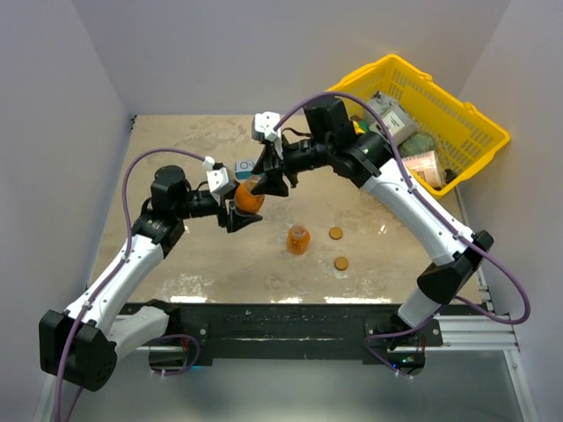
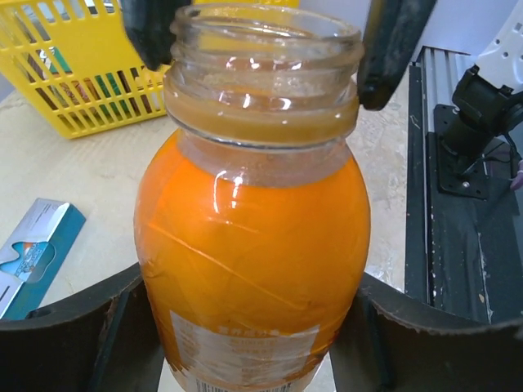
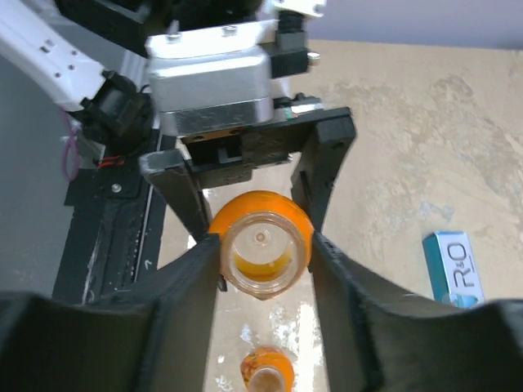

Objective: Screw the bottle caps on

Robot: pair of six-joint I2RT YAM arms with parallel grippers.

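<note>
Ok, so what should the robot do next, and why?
Probably the right gripper should fetch one of the bottle caps. The left gripper holds the bottle by its body, and the right gripper is letting go of its open neck, with no cap in it. Both caps lie on the table near the other bottle.

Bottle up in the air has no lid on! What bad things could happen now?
1. The left gripper holds the bottle off the table; if the right gripper at its bare neck tugs, it might slip and drop.
2. The second bottle stands open close by; a careless move could knock it over.
3. Both caps lie on the table, so neither bottle is closed.
</note>
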